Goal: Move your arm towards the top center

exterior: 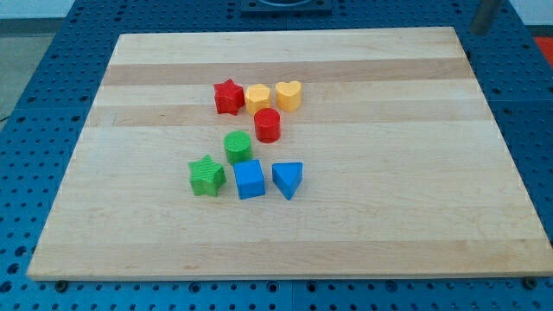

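My tip (478, 33), the lower end of the rod that is serving as end effector, is showing only in the view's top right corner. It is looking grey and blurred there. It is standing just beyond the far right corner of the wooden desk (432, 173), over the blue surface with holes (26, 130). The rod has no jaws, so it is neither wide nor narrow, and it is holding nothing. It is touching no block and is staying well apart from all of them.

The top centre of the desk is lying to the view's left of my tip, along the far edge. The strip of wood between this far edge and the nearest blocks is bare. The right half of the desk is also giving free room, as are the left side and the whole near part.

The blocks are sitting together around the middle. The top row is made of a red star (228, 96), a yellow block (257, 98) and a yellow heart (289, 95), packed close side by side. A red cylinder (268, 125) is sitting just below the yellow ones. A green cylinder (238, 146) is coming next, lower and to the left. Below it, a green star (206, 175), a blue cube (250, 180) and a blue triangle (288, 180) are forming the bottom row.
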{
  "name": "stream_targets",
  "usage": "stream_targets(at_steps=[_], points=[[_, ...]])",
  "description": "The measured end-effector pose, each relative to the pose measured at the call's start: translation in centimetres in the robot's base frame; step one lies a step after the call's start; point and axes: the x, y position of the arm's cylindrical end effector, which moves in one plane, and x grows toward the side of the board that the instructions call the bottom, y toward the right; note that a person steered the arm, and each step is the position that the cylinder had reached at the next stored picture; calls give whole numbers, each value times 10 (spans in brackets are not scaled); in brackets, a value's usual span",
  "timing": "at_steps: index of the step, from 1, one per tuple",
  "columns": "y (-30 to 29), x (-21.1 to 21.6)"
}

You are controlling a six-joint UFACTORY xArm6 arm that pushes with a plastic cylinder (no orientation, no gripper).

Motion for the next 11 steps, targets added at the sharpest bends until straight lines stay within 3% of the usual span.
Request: stream_targets(at_steps=[9, 10, 11], points=[[-9, 4], [-88, -7], [-128, -8]])
